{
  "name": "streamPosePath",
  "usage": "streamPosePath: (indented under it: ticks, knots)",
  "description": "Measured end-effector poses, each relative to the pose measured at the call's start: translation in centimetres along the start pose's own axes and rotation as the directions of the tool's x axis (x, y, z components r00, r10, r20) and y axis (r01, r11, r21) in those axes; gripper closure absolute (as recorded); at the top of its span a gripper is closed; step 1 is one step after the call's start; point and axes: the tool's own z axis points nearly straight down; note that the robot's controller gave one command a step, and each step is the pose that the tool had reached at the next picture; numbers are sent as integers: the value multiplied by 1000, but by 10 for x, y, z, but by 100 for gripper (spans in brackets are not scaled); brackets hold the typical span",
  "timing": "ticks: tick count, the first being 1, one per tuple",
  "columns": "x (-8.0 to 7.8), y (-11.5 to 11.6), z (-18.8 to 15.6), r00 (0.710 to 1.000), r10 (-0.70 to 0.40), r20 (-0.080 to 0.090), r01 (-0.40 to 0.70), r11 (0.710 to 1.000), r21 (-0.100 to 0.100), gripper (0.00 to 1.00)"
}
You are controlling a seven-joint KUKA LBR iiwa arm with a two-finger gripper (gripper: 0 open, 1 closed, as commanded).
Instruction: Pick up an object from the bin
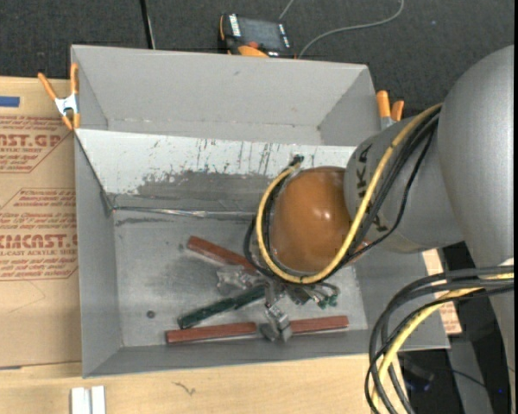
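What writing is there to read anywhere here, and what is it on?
"CAST.GP", in red on the cardboard, cut off at the left and repeated lower down.
Small red lines under it: too blurred.
White letters on the black and orange device behind the bin: too blurred.
Things in the bin: none.

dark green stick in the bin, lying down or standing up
Lying down: the dark green stick rests lengthwise on the bin floor, angled toward the gripper, beside a long red-brown strip.
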Motion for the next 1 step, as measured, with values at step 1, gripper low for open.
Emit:
streamPosePath:
  ticks: [1]
  knots:
    - [-1, 0, 0, 1000, 0, -1, 0, 1000, 0, 0]
